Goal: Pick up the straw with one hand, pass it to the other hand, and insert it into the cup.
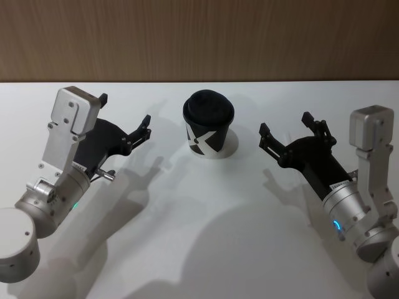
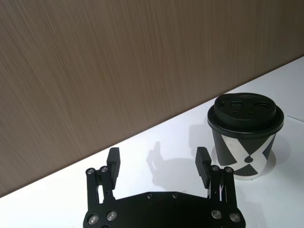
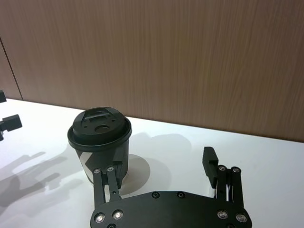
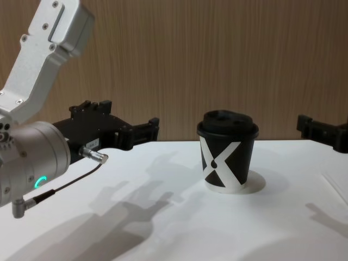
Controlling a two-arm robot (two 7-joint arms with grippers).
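Tabletop carried the cup, upright, lid on, with the hole in the lid top showing.

Your left hand hung left of the cup, fingers spread, nothing between them. Your right hand hung right of the cup, also spread and empty. Both pointed in toward the cup and neither touched it.

Probable straw: a faint pale line lying flat on the tabletop, right of the cup, in the chest view. I couldn't tell for sure. Neither hand had it.

My read: you were at step one, pickup not yet begun. The next move called for the right hand, the one nearer that line, to drop to the surface and pinch it. It's thin, flat and white on white, so it's easy to miss or skid. After that comes the handover to the left hand, then lining up with the lid hole.
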